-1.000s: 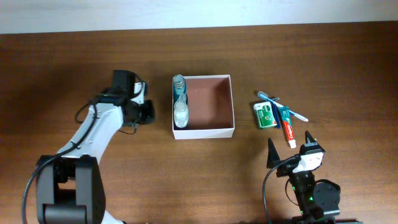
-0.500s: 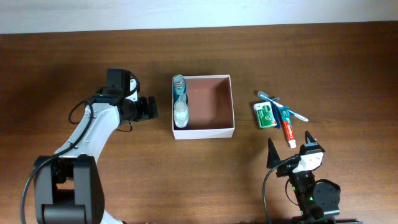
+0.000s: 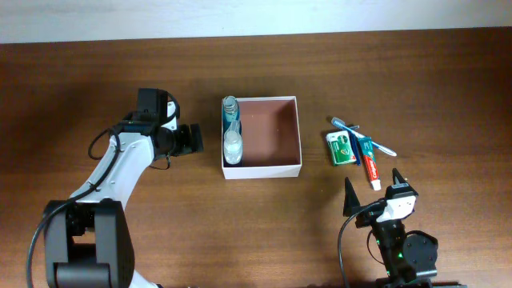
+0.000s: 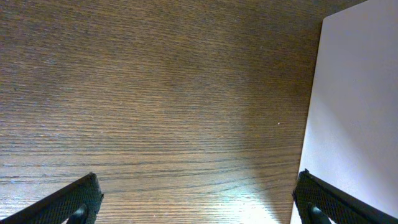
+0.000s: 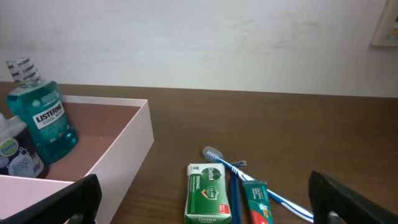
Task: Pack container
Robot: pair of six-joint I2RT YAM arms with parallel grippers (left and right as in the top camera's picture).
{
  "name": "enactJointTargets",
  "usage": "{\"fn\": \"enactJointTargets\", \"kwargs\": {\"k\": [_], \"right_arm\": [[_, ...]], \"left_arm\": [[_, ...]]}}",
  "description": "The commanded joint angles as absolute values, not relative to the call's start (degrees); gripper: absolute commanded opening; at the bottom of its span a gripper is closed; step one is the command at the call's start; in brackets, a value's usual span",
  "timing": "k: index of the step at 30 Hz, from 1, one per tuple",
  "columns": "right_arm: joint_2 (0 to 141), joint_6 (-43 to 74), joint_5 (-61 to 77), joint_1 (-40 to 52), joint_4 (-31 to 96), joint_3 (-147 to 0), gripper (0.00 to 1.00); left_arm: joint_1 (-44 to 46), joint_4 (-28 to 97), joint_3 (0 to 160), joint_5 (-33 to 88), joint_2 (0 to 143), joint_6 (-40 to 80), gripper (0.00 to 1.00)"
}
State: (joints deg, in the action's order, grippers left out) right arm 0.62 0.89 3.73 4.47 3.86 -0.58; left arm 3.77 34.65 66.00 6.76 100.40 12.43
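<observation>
Left pincer (image 3: 197, 138) agape beside container (image 3: 264, 170).

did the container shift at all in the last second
No. The container sits where it did, its far wall the same gap from the table's back edge and its right wall the same gap from the green packet.

Robot lab: arms (image 3: 120, 164) mounted at wooden table (image 3: 416, 72), bare white wall (image 5: 217, 43).
</observation>
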Motion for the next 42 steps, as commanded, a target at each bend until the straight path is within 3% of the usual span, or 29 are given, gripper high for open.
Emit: {"fn": "enactJointTargets", "kwargs": {"k": [1, 22, 28, 34, 37, 42], "right_arm": [[0.2, 0.9, 3.9, 4.0, 4.1, -0.3, 0.99], [0.2, 0.9, 4.8, 4.1, 4.1, -0.3, 0.99], [0.2, 17.3, 19.5, 4.1, -1.5, -0.6, 0.99], [7.3, 17.9, 12.7, 4.1, 9.1, -14.3, 0.99], [18.4, 16.0, 10.7, 4.1, 16.1, -26.3, 0.99], [47.3, 12.5, 10.7, 4.1, 39.8, -56.1, 0.99]], "left_arm": [[3.6, 34.5, 66.3, 6.2, 100.3, 12.5, 0.99], [3.6, 34.5, 66.3, 6.2, 100.3, 12.5, 0.99], [3.6, 34.5, 66.4, 6.2, 100.3, 12.5, 0.99], [3.6, 34.5, 66.4, 6.2, 100.3, 12.5, 0.99], [3.6, 34.5, 66.3, 6.2, 100.3, 12.5, 0.99], [3.6, 34.5, 66.4, 6.2, 100.3, 12.5, 0.99]]}}
